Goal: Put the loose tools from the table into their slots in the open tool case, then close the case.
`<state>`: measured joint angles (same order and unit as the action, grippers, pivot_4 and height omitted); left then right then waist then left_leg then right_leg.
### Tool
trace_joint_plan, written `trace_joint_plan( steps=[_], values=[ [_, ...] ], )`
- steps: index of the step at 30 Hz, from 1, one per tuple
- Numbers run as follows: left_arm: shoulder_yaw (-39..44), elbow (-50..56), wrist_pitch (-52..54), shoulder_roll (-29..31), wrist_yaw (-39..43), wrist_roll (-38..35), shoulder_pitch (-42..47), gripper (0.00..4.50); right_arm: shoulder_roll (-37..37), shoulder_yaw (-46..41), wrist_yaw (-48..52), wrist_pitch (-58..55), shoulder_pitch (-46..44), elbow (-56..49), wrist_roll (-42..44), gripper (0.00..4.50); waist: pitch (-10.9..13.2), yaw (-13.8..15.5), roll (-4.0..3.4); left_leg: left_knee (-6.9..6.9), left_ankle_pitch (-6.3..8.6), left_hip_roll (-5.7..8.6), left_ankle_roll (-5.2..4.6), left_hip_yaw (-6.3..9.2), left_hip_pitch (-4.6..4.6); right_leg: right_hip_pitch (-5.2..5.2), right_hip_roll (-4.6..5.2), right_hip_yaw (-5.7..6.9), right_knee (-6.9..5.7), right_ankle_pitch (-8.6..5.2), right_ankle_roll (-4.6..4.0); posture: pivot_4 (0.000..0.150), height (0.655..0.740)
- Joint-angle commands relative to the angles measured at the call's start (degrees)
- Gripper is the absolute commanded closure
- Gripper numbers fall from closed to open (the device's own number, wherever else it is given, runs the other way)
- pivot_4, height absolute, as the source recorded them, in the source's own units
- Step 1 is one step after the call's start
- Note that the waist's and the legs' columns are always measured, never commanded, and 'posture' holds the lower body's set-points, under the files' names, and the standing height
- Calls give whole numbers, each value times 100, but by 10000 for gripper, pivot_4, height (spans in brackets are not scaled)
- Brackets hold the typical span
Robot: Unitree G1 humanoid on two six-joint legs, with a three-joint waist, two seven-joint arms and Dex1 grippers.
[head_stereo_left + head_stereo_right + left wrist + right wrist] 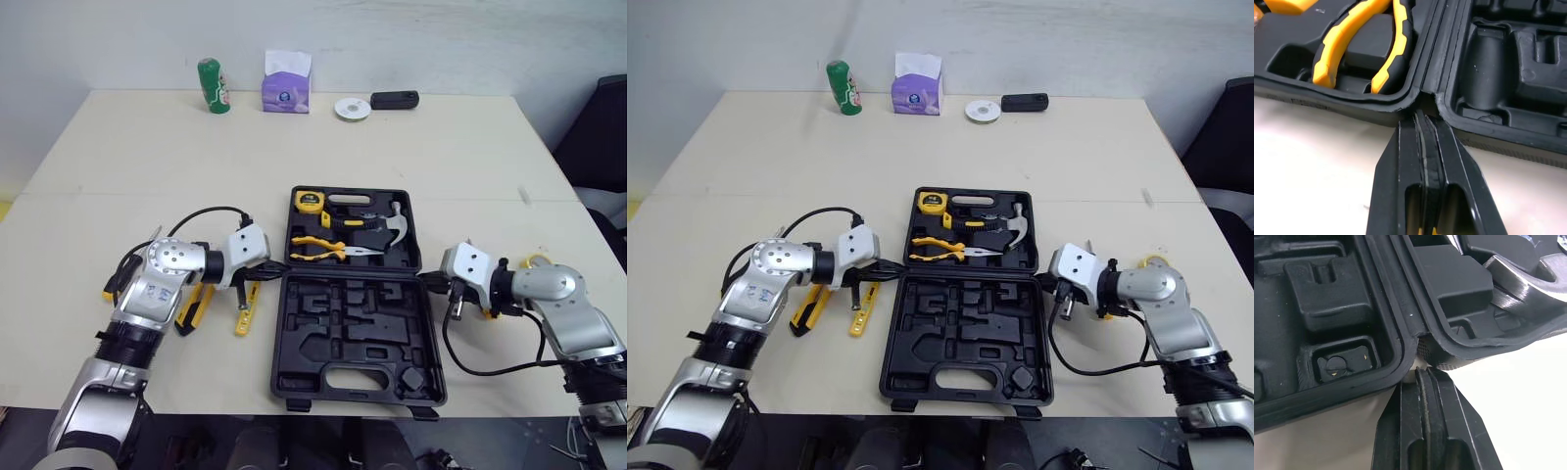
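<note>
Left wrist view: my left gripper (1424, 120), clenched on nothing, noses the tool case (1415, 93) at its hinge corner. A loose utility knife (196, 305) and a yellow tool (245, 308) lie behind it, under my wrist. Both look slim, stiff and light, best pinched mid-handle. Ahead, pliers (323, 249), tape measure (310, 201) and hammer (387, 227) sit slotted. My right gripper (1422, 377), also clenched, meets the opposite hinge end.
</note>
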<state>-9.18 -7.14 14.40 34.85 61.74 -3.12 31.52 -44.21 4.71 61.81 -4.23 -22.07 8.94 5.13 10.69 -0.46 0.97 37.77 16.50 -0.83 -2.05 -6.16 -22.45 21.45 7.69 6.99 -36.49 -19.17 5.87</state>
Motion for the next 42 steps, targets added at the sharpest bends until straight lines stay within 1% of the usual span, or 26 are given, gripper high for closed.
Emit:
trace_joint_plan(
  steps=[1,13,19,23,28,36,42],
  values=[
    [1,431,43,18,133,-233,-78,44411,128,88,77,145,-189,-356,88,45000,0,6,0,0,0,0,0,0,1,0,0,-1,0,0,0,1500,7400],
    [45,274,-14,102,-13,-145,-77,44411,261,132,146,91,-222,-370,33,45000,0,2,0,-1,3,-2,4,-1,2,2,0,-11,-1,0,-1,1500,7400],
    [70,252,80,195,-12,-159,-87,44411,318,110,88,120,-294,-150,-39,45000,0,-35,0,-1,4,-5,5,-2,4,2,0,-13,-1,0,-1,1500,7400],
    [194,261,93,253,11,-258,-84,44411,157,11,174,105,-300,-89,-45,45000,0,-35,0,-1,4,-5,5,-1,4,2,0,-13,-2,0,-1,1500,7400],
    [355,217,-63,477,118,-353,-198,44411,-47,-144,289,133,-249,-152,37,45000,0,-33,0,-2,4,-5,6,-1,3,3,1,-13,1,0,-2,1500,7400],
    [1106,152,-105,977,460,-994,-120,44411,-607,-701,533,160,62,-527,464,45000,0,24,0,-2,6,-5,5,0,3,2,12,-12,2,0,-2,1500,7400],
    [1804,-419,-333,1445,631,-1349,-214,44411,-933,-1441,645,241,535,-885,996,45000,1,30,0,-2,8,-4,2,0,3,2,13,-10,2,0,-2,1500,7400]
  ],
)
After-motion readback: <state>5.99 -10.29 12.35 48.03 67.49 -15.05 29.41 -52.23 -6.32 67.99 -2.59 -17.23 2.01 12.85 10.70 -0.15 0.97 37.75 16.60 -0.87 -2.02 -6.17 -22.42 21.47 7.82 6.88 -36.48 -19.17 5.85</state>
